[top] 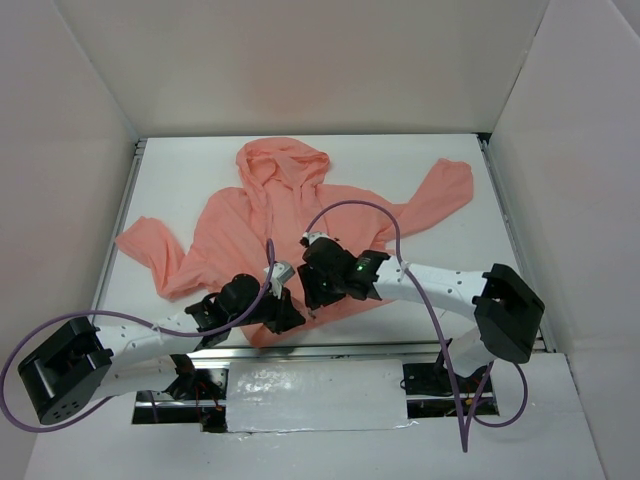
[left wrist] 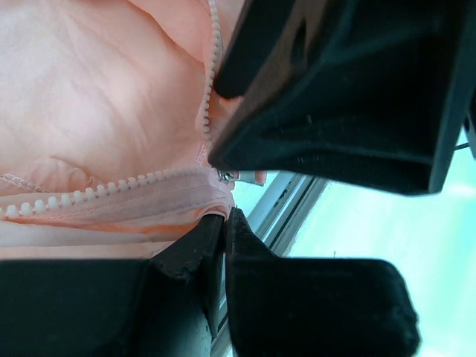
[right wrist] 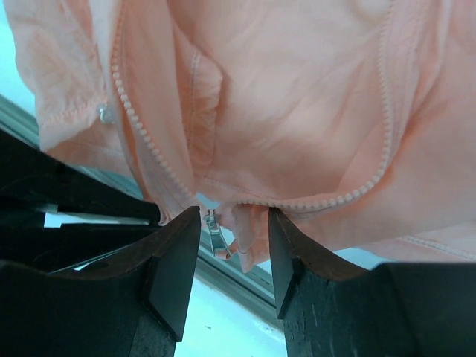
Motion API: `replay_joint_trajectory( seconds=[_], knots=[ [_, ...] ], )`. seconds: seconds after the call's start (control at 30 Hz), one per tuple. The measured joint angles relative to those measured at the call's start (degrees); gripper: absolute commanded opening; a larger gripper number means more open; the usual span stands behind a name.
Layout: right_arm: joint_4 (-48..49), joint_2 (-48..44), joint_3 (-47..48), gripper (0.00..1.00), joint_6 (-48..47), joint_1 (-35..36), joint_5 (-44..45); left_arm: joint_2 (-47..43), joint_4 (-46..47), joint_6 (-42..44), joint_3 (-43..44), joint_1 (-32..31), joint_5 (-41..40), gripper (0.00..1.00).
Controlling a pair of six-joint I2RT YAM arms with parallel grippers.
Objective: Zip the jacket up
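Left gripper (left wrist: 225,221) pinched shut on the jacket (top: 262,215) hem; right gripper (right wrist: 234,227) parted — its wrist cam shows the zipper pull (right wrist: 216,236) dangling between, hidden from overhead.

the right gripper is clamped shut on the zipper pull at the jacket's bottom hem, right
No, the right gripper is open; the zipper pull hangs between its jaws at the jacket's bottom hem. The right wrist view shows it.
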Motion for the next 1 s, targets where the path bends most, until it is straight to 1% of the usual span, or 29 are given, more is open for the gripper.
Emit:
replay_joint_trajectory(
  seconds=[0.17, 0.2, 0.4, 0.53, 0.63, 0.73, 0.87, 1.0],
  knots=[
    [0.0, -0.7, 0.3, 0.50, 0.5, -1.1, 2.1, 0.0, 0.0, 0.0, 0.0, 0.0, -0.1, 0.00],
    [0.0, -1.2, 0.3, 0.66, 0.7, -1.3, 2.3, 0.0, 0.0, 0.0, 0.0, 0.0, -0.1, 0.00],
    [-0.4, -6.9, 0.3, 0.67, 1.5, -1.5, 3.8, 0.4, 0.0, 0.0, 0.0, 0.0, 0.0, 0.00],
    [0.7, -12.6, -1.7, 0.67, 1.2, -1.5, 2.1, 1.1, 0.0, 0.0, 0.0, 0.0, 0.0, 0.00],
    [5.0, -18.6, -8.4, 0.66, -0.4, -1.6, -3.7, 1.0, 0.0, 0.0, 0.0, 0.0, 0.0, 0.00],
    [8.1, -21.8, -15.3, 0.64, -1.4, -1.6, -9.9, 1.0, 0.0, 0.0, 0.0, 0.0, 0.0, 0.00],
    [14.0, -23.2, -24.4, 0.64, -1.4, -1.6, -15.7, 1.0, -0.1, 0.0, 0.0, 0.0, 0.0, 0.00],
    [18.1, -23.0, -28.8, 0.63, -0.8, -1.5, -17.6, 1.1, 0.0, 0.0, 0.0, 0.0, 0.0, 0.00]
  ],
)
